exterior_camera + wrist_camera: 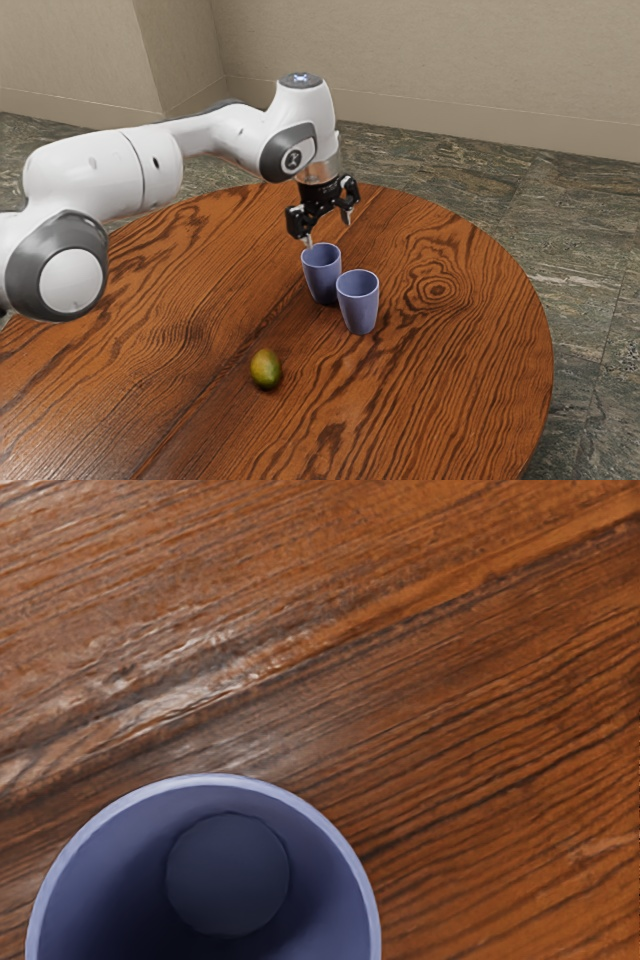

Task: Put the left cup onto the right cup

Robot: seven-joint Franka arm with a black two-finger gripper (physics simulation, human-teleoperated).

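Here the claw [327,233] hangs open above the empty left cup [321,275].

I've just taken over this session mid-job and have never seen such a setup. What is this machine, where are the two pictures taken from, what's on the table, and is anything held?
The white machine is a jointed robot arm ending in a black two-finger gripper. The exterior view comes from a camera beside the arm. The wrist view comes from a camera on its hand, looking down. On the round wooden table two blue cups stand close together, the left cup and the right cup. A small yellow-green fruit lies apart from them. The gripper hangs open just above the left cup, holding nothing, and the wrist view looks into that cup.
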